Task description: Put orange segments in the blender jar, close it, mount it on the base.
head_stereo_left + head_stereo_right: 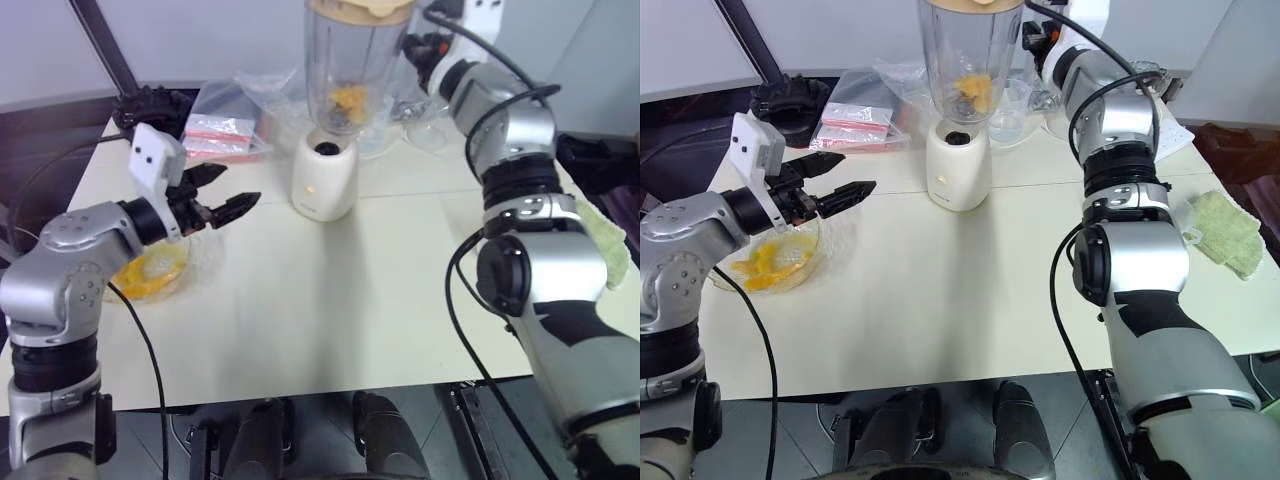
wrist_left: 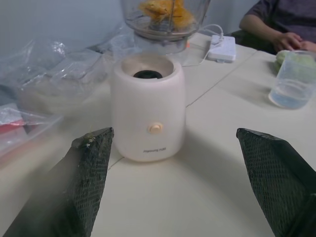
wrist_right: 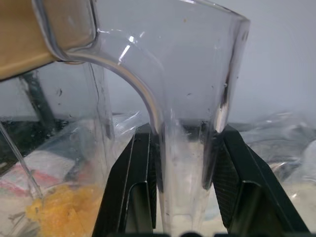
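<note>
The clear blender jar [image 1: 350, 65] hangs just above the cream base [image 1: 323, 178], apart from its dark socket. A tan lid [image 1: 362, 8] sits on the jar, and orange segments [image 1: 350, 100] lie at its bottom over the blades. My right gripper [image 3: 185, 168] is shut on the jar's clear handle [image 3: 187, 123], a black finger on each side. My left gripper [image 1: 237, 186] is open and level, left of the base and above a glass bowl [image 1: 196, 248] that holds more orange segments [image 1: 148, 272]. Nothing is between its fingers [image 2: 89, 173].
Plastic bags [image 1: 228, 128] and a black ridged round object [image 1: 150, 104] lie at the back left. A measuring cup with water [image 2: 295, 81] and a white adapter [image 2: 222, 48] stand right of the base. A green cloth [image 1: 1230, 232] lies far right. A person's hands rest at the table's right end.
</note>
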Controlling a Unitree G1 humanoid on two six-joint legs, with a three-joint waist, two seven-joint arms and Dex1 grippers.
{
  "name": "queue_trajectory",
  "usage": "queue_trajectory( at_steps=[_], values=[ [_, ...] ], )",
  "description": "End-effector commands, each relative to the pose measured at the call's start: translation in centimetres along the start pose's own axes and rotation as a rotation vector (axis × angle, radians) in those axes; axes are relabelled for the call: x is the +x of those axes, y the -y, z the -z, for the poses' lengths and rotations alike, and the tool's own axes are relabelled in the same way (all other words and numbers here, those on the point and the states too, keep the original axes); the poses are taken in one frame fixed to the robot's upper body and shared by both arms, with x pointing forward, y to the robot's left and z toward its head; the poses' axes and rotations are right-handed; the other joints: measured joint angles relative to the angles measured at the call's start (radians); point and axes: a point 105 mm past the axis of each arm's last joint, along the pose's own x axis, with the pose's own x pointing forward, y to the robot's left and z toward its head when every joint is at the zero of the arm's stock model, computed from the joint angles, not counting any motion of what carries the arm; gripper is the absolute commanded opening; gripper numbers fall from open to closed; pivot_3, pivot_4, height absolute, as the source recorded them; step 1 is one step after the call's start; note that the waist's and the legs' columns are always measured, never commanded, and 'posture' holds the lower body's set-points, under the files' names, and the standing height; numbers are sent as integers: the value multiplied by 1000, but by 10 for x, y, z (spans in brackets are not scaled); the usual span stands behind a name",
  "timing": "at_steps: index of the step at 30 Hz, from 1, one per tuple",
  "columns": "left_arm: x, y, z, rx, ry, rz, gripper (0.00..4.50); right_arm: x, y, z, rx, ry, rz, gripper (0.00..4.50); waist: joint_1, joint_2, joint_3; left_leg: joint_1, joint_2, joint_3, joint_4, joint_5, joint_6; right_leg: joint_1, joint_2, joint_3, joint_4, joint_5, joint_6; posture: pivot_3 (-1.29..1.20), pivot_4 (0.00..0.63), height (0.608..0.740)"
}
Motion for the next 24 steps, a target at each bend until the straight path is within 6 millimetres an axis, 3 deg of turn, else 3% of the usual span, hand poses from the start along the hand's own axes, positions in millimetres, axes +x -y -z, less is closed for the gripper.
queue_trajectory(
  at_steps=[1,12,24],
  values=[
    [-5,4,-15,56,52,-12,4152,2,-12,-37,10,133,-34,946,1,0,0,0,0,0,0,0,0,0,0,0,0,0,0,0,150,740],
    [-10,4,-15,58,50,-41,4152,3,-2,-2,-55,70,-22,946,1,0,0,0,0,-1,0,1,-2,0,0,-1,1,1,-1,0,150,740],
    [-5,6,-12,47,52,-37,4152,4,9,3,-15,54,47,946,1,0,0,4,0,-1,1,2,-2,4,0,-1,1,1,-2,0,150,740]
  ],
)
